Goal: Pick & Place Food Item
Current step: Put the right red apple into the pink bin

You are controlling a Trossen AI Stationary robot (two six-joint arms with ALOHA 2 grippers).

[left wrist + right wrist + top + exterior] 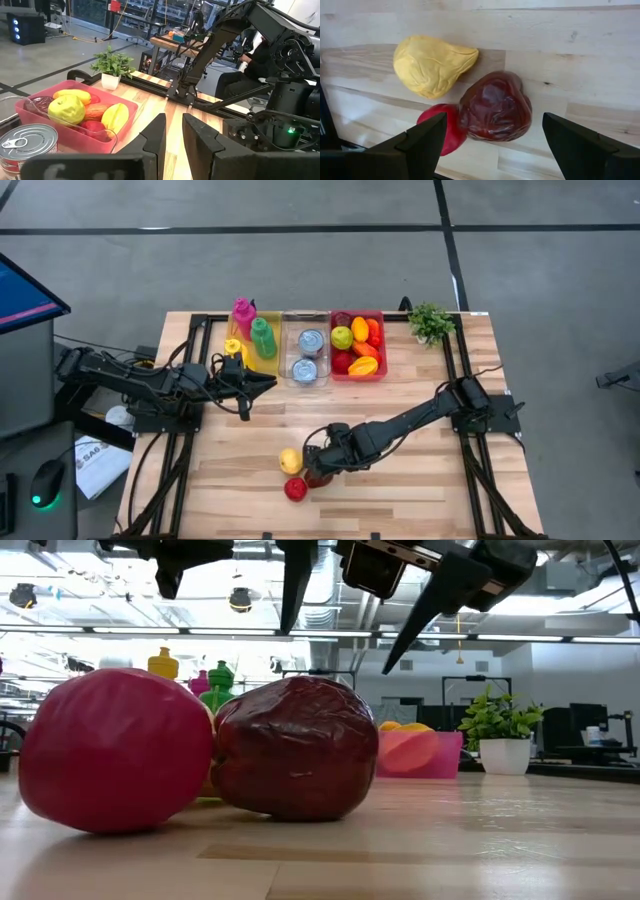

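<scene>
Lying low-centre in the high view, dark red fruit (495, 106) touched red fruit (440, 131), yellow fruit (432, 64) just beside. Right gripper (492, 142) hovered over it, fingers spread wide, nothing held. Left gripper (172, 135) waited mid-left, pinched nearly closed, empty. Red bin (379, 360) of fruit sat upper centre.

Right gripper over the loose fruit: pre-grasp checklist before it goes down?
1. Right gripper open: ok.
2. Centred over the dark red fruit: ok, fingers straddle it in the wrist view.
3. Fruit clear of neighbours: not ok, the red fruit touches it; the yellow fruit sits close.
4. Gripper above the fruit, not touching: ok in the low view.
5. Red bin has room: cannot tell, already well filled.
6. Left gripper out of the way: ok, by the bins.
</scene>
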